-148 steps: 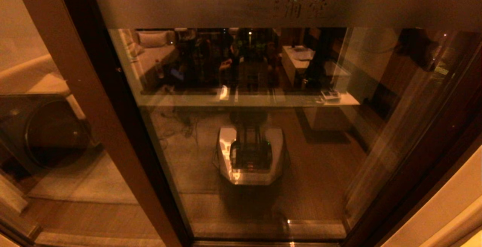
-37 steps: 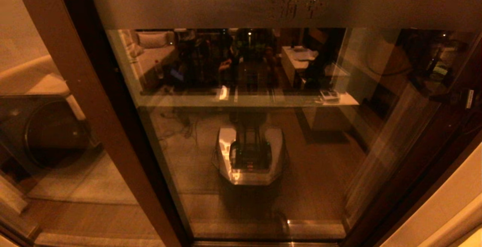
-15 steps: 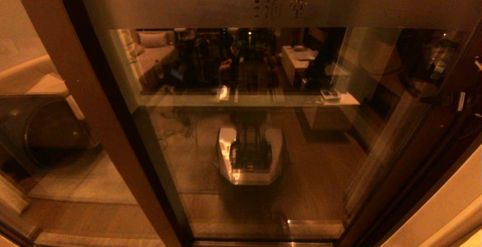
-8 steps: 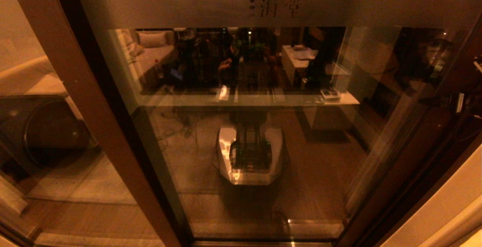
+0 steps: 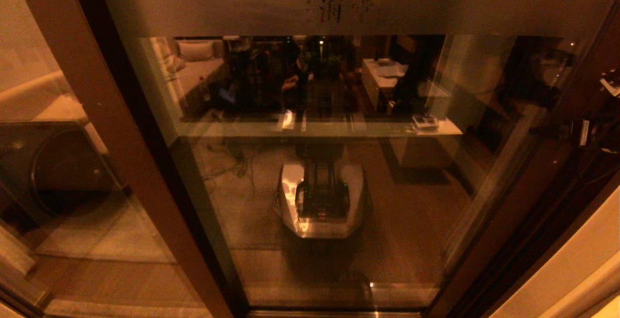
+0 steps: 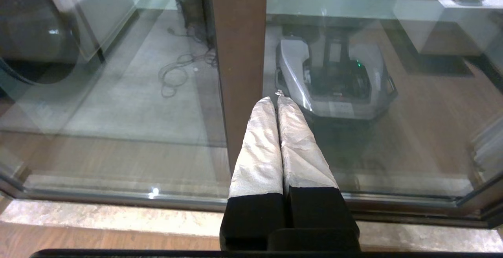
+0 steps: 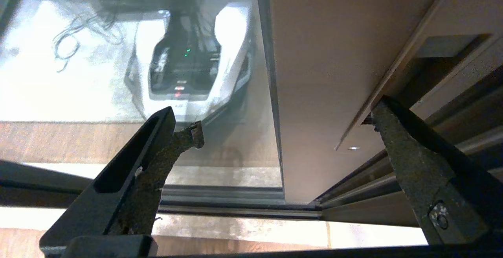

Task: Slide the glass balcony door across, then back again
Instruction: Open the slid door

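The glass balcony door [image 5: 436,10] fills the head view, its frosted band carrying two etched characters [image 5: 339,10]. Its dark brown right stile [image 5: 528,187] slants down the right side. At the far right my right gripper [image 5: 564,131] stands at that stile. In the right wrist view the right gripper [image 7: 287,124] is open and straddles the stile [image 7: 326,73], with one finger [image 7: 393,120] against the stile's outer edge. In the left wrist view my left gripper [image 6: 275,98] is shut and empty, held low in front of the brown overlapping post [image 6: 239,53].
A brown-framed glass pane without characters [image 5: 97,114] stands at the left, with a dark washing machine [image 5: 58,167] behind it. The glass reflects my own base [image 5: 322,199]. The floor track [image 7: 235,207] runs along the sill, and a pale wall [image 5: 581,269] lies at the right.
The door has slid to the left: its characters and right stile have shifted leftward. My right gripper has come into view and moved left with the stile.
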Controlling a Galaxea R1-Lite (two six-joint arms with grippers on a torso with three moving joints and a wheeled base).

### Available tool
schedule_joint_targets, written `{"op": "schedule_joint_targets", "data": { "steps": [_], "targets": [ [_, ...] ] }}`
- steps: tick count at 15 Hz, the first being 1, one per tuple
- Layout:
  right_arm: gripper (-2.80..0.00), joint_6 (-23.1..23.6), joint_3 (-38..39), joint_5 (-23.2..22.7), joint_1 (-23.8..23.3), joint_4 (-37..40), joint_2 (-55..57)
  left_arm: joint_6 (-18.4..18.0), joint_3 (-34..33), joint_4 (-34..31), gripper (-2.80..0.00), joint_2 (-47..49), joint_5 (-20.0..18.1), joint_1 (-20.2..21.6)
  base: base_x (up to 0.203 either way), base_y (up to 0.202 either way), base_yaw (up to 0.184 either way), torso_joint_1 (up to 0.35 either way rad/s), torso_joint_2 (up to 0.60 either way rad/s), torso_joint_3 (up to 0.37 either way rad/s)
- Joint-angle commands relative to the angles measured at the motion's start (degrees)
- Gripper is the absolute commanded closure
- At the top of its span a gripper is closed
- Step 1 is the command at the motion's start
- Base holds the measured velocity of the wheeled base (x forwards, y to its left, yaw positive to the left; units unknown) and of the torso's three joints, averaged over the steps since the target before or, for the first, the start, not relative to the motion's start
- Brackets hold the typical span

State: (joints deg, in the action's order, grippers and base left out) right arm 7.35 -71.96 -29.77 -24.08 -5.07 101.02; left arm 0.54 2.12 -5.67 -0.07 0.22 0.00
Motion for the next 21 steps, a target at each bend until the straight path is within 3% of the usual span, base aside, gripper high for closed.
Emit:
{"op": "schedule_joint_targets", "data": {
  "steps": [1,6,9,13,18,19,21],
  "targets": [
    [-2.8,0.03,0.07,0.15,0.0,-0.2,-0.03,-0.01,-0.02,0.03,0.0,-0.01,0.04,0.0,0.0,0.0,0.0,0.0,0.0,0.0],
    [-2.8,0.03,1.27,-0.03,-1.93,-0.2,-2.1,-0.02,-0.01,-0.02,0.0,-0.01,0.04,0.0,0.0,0.0,0.0,0.0,0.0,0.0],
    [-2.8,0.03,3.2,-3.39,-5.22,-0.2,-5.23,-0.01,-0.02,-0.04,0.0,-0.01,0.04,0.0,0.0,0.0,0.0,0.0,0.0,0.0],
    [-2.8,-0.4,4.99,-4.07,-9.25,-0.2,-6.42,-0.02,-0.01,-0.04,0.0,-0.01,0.02,0.0,0.0,0.0,0.0,0.0,0.0,0.0],
    [-2.8,-0.12,5.38,-4.28,-10.16,-0.2,-7.04,-0.02,-0.01,0.04,0.0,-0.01,0.04,0.0,0.0,0.0,0.0,0.0,0.0,0.0],
    [0.0,0.12,5.52,-4.33,-10.41,-0.27,-7.06,0.03,-0.01,-0.02,0.0,-0.01,0.04,0.0,0.0,0.0,0.0,0.0,0.0,0.0],
    [0.0,0.11,5.43,-3.89,-10.64,-0.75,-6.99,-0.02,-0.01,-0.04,0.0,-0.01,0.04,0.0,0.0,0.0,0.0,0.0,0.0,0.0]
  ]
}}
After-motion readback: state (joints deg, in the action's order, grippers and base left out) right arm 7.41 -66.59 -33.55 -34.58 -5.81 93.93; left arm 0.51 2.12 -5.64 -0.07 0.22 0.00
